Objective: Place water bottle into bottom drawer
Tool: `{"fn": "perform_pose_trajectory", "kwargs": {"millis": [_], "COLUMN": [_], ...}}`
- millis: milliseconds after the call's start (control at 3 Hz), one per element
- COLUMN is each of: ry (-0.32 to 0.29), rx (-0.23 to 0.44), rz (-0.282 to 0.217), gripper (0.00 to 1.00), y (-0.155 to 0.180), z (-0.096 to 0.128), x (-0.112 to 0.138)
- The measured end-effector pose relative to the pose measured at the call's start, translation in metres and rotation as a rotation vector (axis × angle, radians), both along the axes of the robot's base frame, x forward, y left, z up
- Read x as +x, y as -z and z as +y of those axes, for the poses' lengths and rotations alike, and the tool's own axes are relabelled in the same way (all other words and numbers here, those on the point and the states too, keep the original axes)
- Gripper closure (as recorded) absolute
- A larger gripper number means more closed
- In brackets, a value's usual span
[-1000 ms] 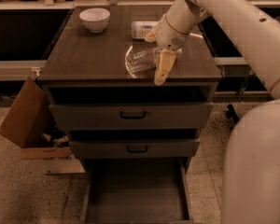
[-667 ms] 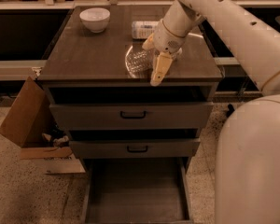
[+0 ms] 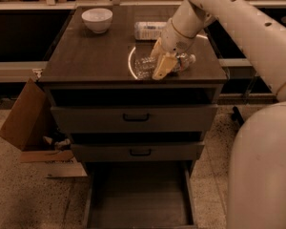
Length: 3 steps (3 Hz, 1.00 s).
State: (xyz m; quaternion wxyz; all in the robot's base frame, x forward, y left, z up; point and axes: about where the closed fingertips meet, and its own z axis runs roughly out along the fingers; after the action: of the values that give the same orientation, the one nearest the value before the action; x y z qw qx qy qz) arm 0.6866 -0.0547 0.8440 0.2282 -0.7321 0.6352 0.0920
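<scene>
The water bottle (image 3: 144, 67) lies on its side near the front edge of the cabinet top (image 3: 86, 56), with its white cap (image 3: 192, 58) pointing right. My gripper (image 3: 161, 67) reaches down from the upper right and sits over the bottle's middle, hiding that part. The clear ribbed body shows to its left and the cap end to its right. The bottom drawer (image 3: 138, 197) is pulled open below, a flat grey tray with nothing in it.
A white bowl (image 3: 97, 19) stands at the back left of the top. A bottle with a wide pale label (image 3: 150, 30) lies at the back behind the gripper. Two drawers with black handles (image 3: 136, 117) are above the open one. A cardboard box (image 3: 24, 120) leans at the left.
My gripper has shifted slightly left over the water bottle. The bottle's cap end now shows to the right of the gripper.
</scene>
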Motion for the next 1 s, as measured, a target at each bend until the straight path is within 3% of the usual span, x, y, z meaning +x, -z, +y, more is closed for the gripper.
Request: {"fn": "perform_pose_trajectory", "kwargs": {"millis": [333, 667, 1000], "ry": [0.031, 0.052, 0.134], "rx": [0.008, 0.057, 0.165], "rz": [-0.057, -0.076, -0.008], "gripper": [0.85, 1.0, 1.0], "y": [-0.026, -0.047, -0.028], "z": [-0.01, -0.013, -0.013], "x": [-0.02, -0.061, -0.107]}}
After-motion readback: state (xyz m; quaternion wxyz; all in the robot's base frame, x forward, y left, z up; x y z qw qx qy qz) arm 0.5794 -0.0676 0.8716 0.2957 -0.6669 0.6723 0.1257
